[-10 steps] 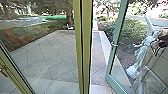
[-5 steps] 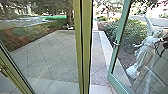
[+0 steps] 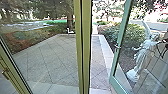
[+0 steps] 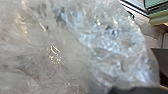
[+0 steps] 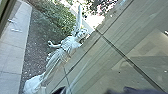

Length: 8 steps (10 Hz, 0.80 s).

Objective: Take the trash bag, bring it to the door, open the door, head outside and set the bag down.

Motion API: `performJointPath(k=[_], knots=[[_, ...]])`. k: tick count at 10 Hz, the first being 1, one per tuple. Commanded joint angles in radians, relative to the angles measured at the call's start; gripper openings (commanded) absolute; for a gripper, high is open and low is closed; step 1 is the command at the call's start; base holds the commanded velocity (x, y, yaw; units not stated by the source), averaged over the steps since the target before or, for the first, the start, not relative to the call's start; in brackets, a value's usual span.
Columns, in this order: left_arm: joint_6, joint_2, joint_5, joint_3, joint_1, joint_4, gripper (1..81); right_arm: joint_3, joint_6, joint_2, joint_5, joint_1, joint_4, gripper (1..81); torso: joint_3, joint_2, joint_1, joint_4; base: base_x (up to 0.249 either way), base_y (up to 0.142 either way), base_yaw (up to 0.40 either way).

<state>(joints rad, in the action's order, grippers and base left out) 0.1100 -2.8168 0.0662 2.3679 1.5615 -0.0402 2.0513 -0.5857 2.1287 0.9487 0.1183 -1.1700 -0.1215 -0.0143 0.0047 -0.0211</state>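
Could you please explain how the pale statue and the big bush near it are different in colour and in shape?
The statue is almost white, while the bush is green. The statue is slim, like a human figure with an arm held out; the bush is a broad, rounded mass of leaves. Both are outdoors and show at least partly through the glass door.

Strong daylight whites out gaps among the far trees (image 3: pixel 107 11), the paved yard (image 3: pixel 50 62) lies in soft shade, faint reflections streak the right glass door (image 3: pixel 120 37), and glints speckle the trash bag (image 4: pixel 112 50).
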Motion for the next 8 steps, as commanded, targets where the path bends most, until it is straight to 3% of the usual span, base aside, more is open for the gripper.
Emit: performJointPath(k=[1, 3, 5, 8], knots=[[0.004, 0.017, -0.063, -0.019, -0.017, 0.002, 1.0, 0.013, 0.001, -0.029, -0.035, 0.149, -0.037, 81.1, 0.000, 0.000, 0.000, 0.000, 0.000, 0.000, 0.000], [0.004, 0.017, -0.063, -0.019, -0.016, 0.002, 1.0, 0.184, 0.012, -0.004, -0.171, 0.132, -0.069, 81.1, -0.001, 0.000, 0.000, 0.000, 0.000, 0.000, 0.000], [0.002, 0.016, -0.063, -0.027, -0.014, 0.003, 1.0, 0.298, 0.044, 0.035, -0.246, 0.122, -0.056, 81.1, -0.001, 0.000, 0.000, 0.000, 0.000, 0.000, 0.000], [0.005, 0.017, -0.063, -0.029, -0.010, 0.003, 1.0, 0.372, 0.081, 0.049, -0.281, 0.114, -0.056, 81.1, -0.001, 0.000, 0.000, 0.000, 0.000, 0.000, 0.000]])
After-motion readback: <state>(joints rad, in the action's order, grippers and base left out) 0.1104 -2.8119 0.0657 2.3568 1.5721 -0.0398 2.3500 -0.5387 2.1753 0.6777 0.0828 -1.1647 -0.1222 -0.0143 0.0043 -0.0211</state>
